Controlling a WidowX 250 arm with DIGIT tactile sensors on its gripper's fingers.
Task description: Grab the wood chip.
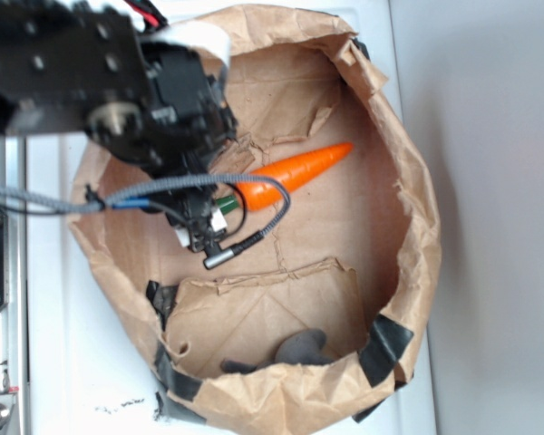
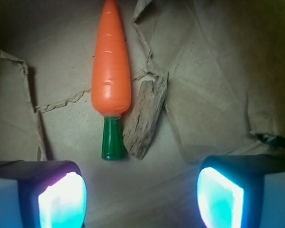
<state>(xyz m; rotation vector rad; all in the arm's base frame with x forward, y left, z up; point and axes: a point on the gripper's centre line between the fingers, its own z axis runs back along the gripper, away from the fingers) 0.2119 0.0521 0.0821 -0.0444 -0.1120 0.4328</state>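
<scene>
Hovering wide open and empty, hand [image 2: 141, 199]; wood chip [image 2: 145, 121] touching carrot [image 2: 111, 66]

No readable text anywhere, no labels, brands, numbers or signs on the paper bag [image 1: 408, 272], none on the carrot [image 2: 111, 61], none on the wood chip [image 2: 145, 118], none on the robot arm [image 1: 63, 63]

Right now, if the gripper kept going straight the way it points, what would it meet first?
Probably the paper bag floor. The gripper is open, and bare paper lies between its jaws. The wood chip and carrot sit further ahead, side by side, though depth is hard to judge.
</scene>
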